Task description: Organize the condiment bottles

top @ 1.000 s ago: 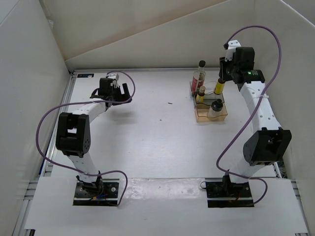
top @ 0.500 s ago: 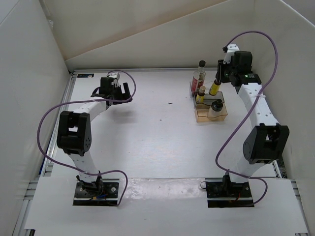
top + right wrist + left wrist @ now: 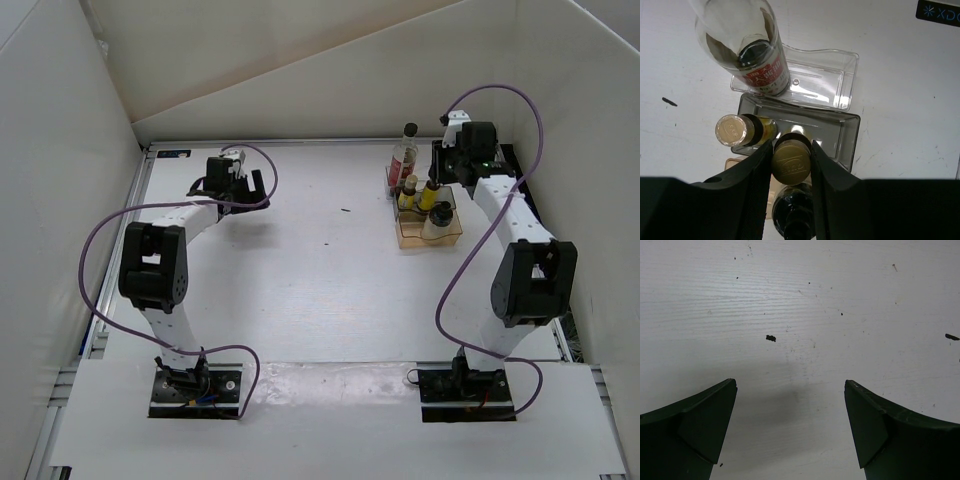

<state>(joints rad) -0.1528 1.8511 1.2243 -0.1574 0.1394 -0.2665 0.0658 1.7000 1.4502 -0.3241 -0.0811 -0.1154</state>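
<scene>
Right fingers [image 3: 752, 172] pinch a gold-capped amber bottle [image 3: 791, 162] over the tray [image 3: 849, 131]. The other three bottles [image 3: 760, 60] look placed already. Left fingers [image 3: 700, 425] spread, idle above the table [image 3: 790, 290].

Overview plus two wrist views
Overview high, near side; wrists close, facing down; far-right tray [image 3: 412, 238] shared with right wrist

Lighting: bright, even, diffuse from above; white table [image 3: 330, 290] and walls close to washed out in the top view
Shadows: soft and faint; one grey patch under the left gripper [image 3: 790, 385]
Glare: white highlights on the clear tray [image 3: 852, 65] rim; dull sheen on the cap of the held amber bottle [image 3: 791, 162]
Focus: right gripper [image 3: 791, 150] fingers black, underexposed, soft-edged; red-labelled bottle [image 3: 762, 65] stretched toward the frame edge
</scene>
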